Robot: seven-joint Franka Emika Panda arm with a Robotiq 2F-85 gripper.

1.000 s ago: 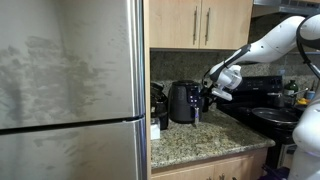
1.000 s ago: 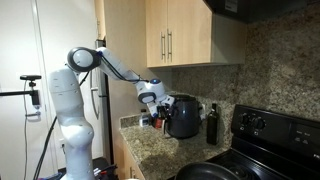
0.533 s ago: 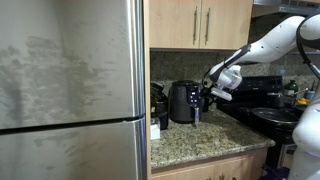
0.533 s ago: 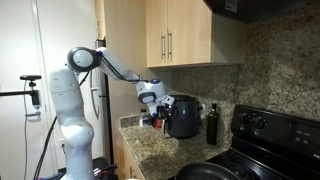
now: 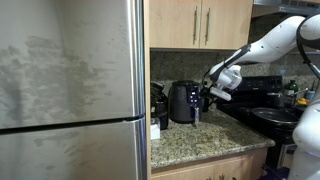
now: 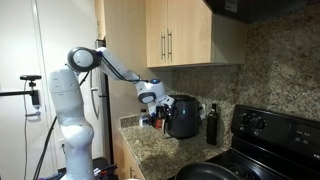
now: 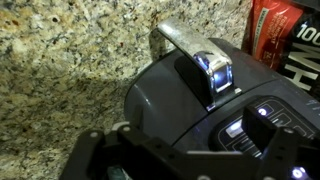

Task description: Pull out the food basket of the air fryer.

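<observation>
The food basket (image 7: pixel 165 100), just ahead of the wide-spread, empty end effector (image 7: pixel 180 155), sits pushed into the air fryer (image 5: pixel 182 101). Its silver-striped handle (image 7: pixel 200 55) juts from the fryer's front. The speckled granite surface (image 7: pixel 60 60) lies under the fryer, and a red packet (image 7: pixel 285 40) stands beside it.

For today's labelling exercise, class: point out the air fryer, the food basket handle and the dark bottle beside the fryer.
air fryer (image 5: pixel 181 102): in an exterior view, on its glossy body.
food basket handle (image 7: pixel 187 38): wrist view, on the handle's curved top.
dark bottle (image 6: pixel 211 126): in an exterior view, on its body.
</observation>
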